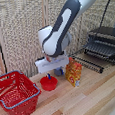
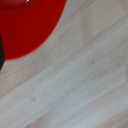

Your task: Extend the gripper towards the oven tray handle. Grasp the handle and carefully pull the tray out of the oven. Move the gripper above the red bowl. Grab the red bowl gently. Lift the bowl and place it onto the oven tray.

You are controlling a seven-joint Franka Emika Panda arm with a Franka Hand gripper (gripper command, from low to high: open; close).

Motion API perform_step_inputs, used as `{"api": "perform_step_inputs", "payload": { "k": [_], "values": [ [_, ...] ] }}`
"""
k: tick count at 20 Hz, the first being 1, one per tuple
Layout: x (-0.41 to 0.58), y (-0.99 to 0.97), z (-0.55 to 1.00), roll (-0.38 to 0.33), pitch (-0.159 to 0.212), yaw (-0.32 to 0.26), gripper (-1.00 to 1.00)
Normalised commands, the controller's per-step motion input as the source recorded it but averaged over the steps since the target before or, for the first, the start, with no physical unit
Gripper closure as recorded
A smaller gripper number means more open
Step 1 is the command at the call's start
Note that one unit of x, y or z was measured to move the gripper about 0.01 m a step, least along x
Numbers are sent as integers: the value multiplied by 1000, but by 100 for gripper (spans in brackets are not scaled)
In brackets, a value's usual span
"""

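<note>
Claw [image 1: 57, 72] sits near glossy round red bowl [image 1: 49, 83] on pale wood-plank tabletop [image 1: 92, 98]; finger spread can't tell.

One red bowl [image 1: 49, 83], one red basket [image 1: 17, 94], one oven [image 1: 105, 44], one snack bag [image 1: 73, 72].

Bright, even light – both views soft, wrist view blurrier
</note>
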Motion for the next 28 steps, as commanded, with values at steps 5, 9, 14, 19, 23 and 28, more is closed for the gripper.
{"api": "perform_step_inputs", "payload": {
  "k": [5,9,14,19,23,28],
  "values": [
    [5,-374,-338,55,1,77,-100],
    [0,-156,-427,63,0,39,-100],
    [-13,-14,-132,87,6,17,100],
    [-1,0,-17,10,1,11,100],
    [127,49,0,0,1,3,100],
    [210,1,0,0,26,-15,100]
  ]
}}
